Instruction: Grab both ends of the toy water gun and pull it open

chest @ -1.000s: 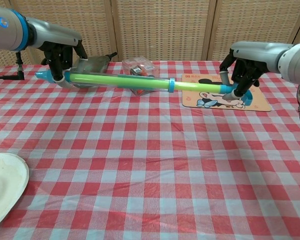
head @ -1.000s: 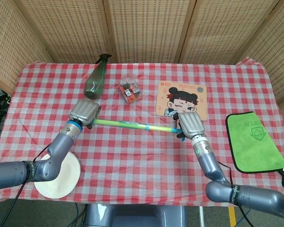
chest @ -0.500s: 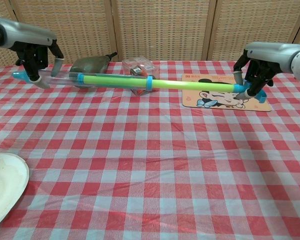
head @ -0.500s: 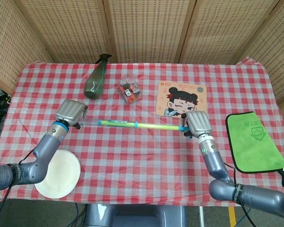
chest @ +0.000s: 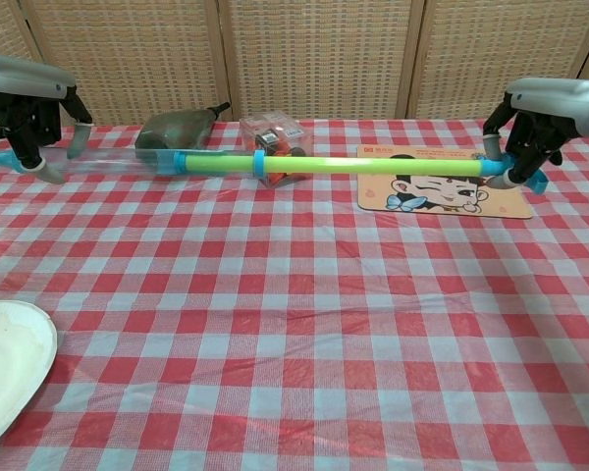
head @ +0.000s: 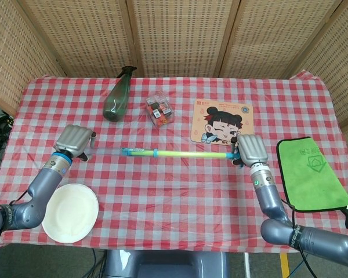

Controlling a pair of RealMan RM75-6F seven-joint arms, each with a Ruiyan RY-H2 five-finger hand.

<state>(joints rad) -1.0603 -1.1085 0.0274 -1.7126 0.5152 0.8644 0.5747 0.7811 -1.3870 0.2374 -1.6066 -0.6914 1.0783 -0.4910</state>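
The toy water gun (head: pixel 180 154) (chest: pixel 353 165) is a long green tube with blue ends, held level above the table. A wide clear barrel encloses its left end. My left hand (head: pixel 73 141) (chest: pixel 34 108) grips that barrel near its blue tip. My right hand (head: pixel 250 149) (chest: pixel 532 120) grips the blue right end of the tube. Both hands are far apart, and the gun is drawn out long between them.
A dark green bottle (head: pixel 117 95) lies at the back left, next to a clear box of small items (head: pixel 160 110). A cartoon mat (head: pixel 223 121) lies under the gun's right part. A green cloth (head: pixel 308 174) is at the right, a white plate (head: pixel 71 212) near left.
My left hand has moved left and my right hand right. The green tube has slid out of the clear barrel, and the gun has grown much longer.
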